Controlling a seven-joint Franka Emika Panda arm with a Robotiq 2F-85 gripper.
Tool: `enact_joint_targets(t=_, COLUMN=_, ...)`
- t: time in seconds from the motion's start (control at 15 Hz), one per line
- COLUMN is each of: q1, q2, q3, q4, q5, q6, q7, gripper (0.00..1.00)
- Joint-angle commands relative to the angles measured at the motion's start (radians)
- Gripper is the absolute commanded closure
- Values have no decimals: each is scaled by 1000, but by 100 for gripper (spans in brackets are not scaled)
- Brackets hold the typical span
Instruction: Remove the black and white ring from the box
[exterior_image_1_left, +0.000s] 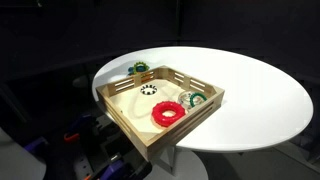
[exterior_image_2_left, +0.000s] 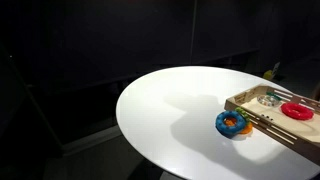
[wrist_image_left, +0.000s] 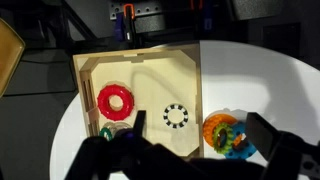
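Note:
The black and white ring (wrist_image_left: 177, 117) lies flat on the floor of the light wood box (wrist_image_left: 85, 65), near the box's right wall in the wrist view. It also shows in an exterior view as the small black and white ring (exterior_image_1_left: 149, 90) near the back wall of the box (exterior_image_1_left: 130, 122). My gripper (wrist_image_left: 200, 130) hangs well above, open and empty. Its dark fingers (wrist_image_left: 262, 132) straddle the box's right wall, and the ring lies between them, closer to the left one. The gripper does not show in either exterior view.
A larger red ring (wrist_image_left: 114, 100) and a green ring (wrist_image_left: 106, 132) also lie in the box. A stack of orange, green and blue rings (wrist_image_left: 228, 135) sits on the white round table (wrist_image_left: 260, 80) just outside the box wall. The box overhangs the table edge (exterior_image_1_left: 150, 150).

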Motion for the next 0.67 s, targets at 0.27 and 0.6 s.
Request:
enact_joint_targets(t=0.27, q1=22, q2=4, q3=-18, q4=2, q5=-9, q6=-2, q7=10, gripper=0)
enact_joint_targets(t=0.6, q1=7, q2=11, q3=-47, q4=28, q5=-14, q6=12, q7=7, gripper=0)
